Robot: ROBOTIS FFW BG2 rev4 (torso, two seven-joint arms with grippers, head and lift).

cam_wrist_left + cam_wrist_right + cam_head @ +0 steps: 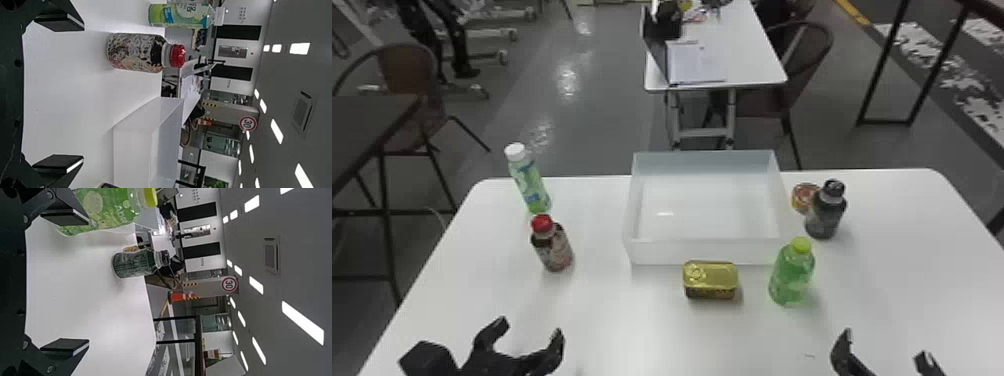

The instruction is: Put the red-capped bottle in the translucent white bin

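Glossy grey floor (pixel 557 100) runs off behind the work, with a brown round-backed chair (pixel 407 70) over on the left and a far white table (pixel 752 67) carrying papers (pixel 697 62). Nearer to me stands the white, round-cornered counter (pixel 617 325).

At the middle of its far part sits the translucent white bin (pixel 702 252), rectangular and open-topped. The red-capped bottle (pixel 552 250), squat with a dark patterned body, stands upright on the counter to the left of the bin, apart from it. Just behind that bottle is a slimmer one, a white-capped bottle with a green and blue label (pixel 528 182). A gold rectangular tin (pixel 710 280) lies just in front of the bin, and a green bottle with a yellow-green cap (pixel 792 275) stands near the bin's front right corner. Right of the bin I see a dark bottle with a black cap (pixel 824 217), a small round orange can (pixel 802 197) beside it on the bin's side.

Both claws are at the near side of the counter. The left claw (pixel 530 326) has its two black fingers spread wide, empty, nearer to me than the red-capped bottle. The right claw (pixel 886 344) is spread wide too, with nothing in its grasp.
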